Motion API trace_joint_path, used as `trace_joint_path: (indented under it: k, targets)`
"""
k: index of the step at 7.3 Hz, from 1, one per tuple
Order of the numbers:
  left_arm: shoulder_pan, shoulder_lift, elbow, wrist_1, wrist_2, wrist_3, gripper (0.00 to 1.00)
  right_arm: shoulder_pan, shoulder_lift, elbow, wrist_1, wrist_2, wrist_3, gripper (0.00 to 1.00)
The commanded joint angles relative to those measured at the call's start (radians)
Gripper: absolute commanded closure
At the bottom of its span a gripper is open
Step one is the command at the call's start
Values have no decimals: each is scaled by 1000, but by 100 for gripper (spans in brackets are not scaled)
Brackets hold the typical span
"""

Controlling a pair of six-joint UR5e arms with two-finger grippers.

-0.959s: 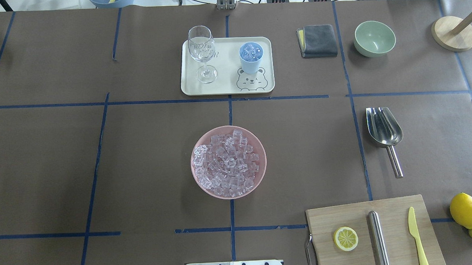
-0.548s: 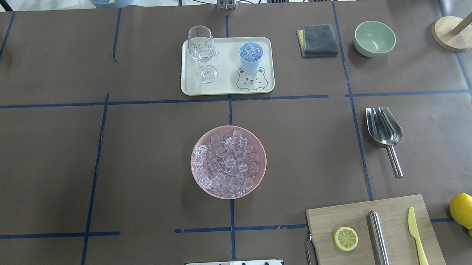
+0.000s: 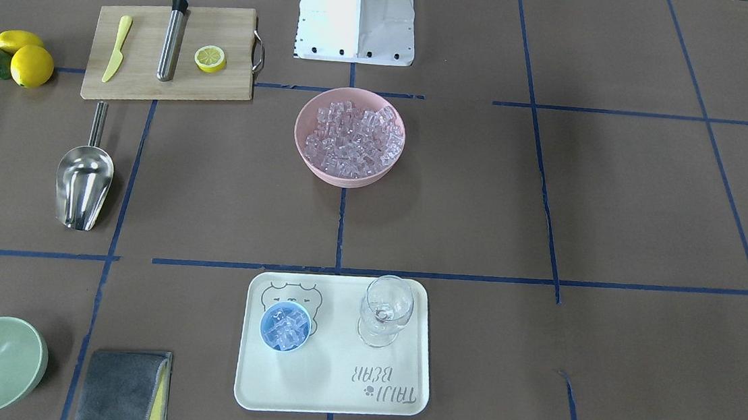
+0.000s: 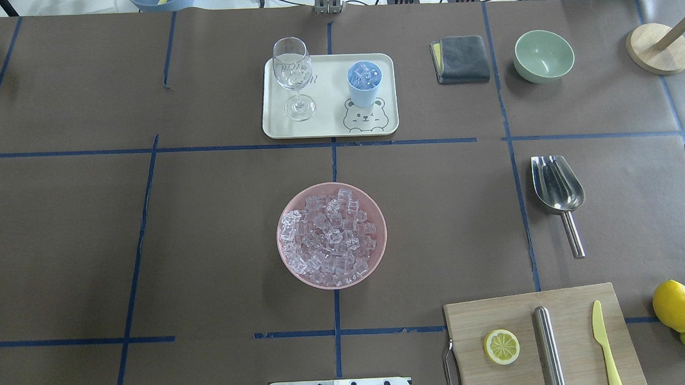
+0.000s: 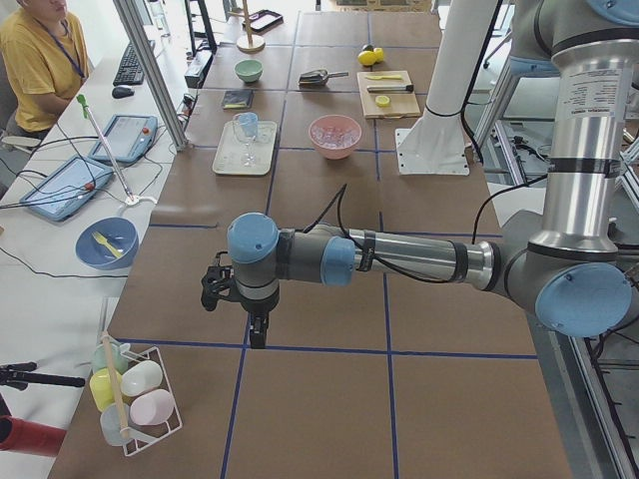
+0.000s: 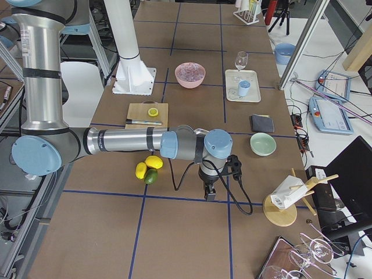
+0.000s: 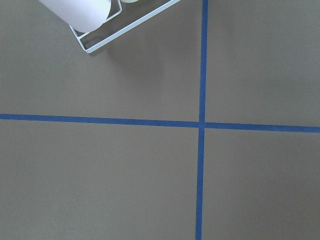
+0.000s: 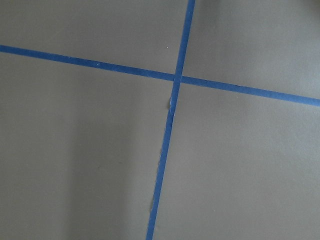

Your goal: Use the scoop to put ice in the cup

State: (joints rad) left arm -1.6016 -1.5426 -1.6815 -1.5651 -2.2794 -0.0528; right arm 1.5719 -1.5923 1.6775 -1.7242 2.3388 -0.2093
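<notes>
The scoop [image 4: 558,193] lies flat on the brown papered surface [image 4: 218,231], in the robot's right half. Its long axis runs almost straight away from the robot, with the thin rod handle toward the base and the polished trough blade opening toward the far side. The right claw [image 6: 209,193] hangs over the surface's right end, past the lemons [image 6: 148,165] and well apart from the scoop. The left claw [image 5: 259,334] hangs at the opposite end, farther off, so the right arm looks the better placed to take the handle. From these side views I cannot tell whether either claw is wide or narrow. The ice [image 4: 330,238], glassy cubes, is heaped in a matte pink bowl [image 4: 279,237] at centre. The light-blue cup [image 4: 365,95] stands on the cream tray [image 4: 330,96], already holding cubes up near its rim.
</notes>
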Motion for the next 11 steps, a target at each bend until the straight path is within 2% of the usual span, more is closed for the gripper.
trace_joint_path:
  k: [1,3,4,11]
  targets:
    - [2,38,-4,11,-14,125,0,-7,0,1,0,5,2,0]
    - [3,32,3,43,-52,122,0,-7,0,-1,-2,10,7,0]
    - [5,16,-3,107,-89,122,0,-12,0,-1,-2,10,10,0]
    - [6,-30,9,123,-83,123,0,-19,0,-5,-2,11,11,0]
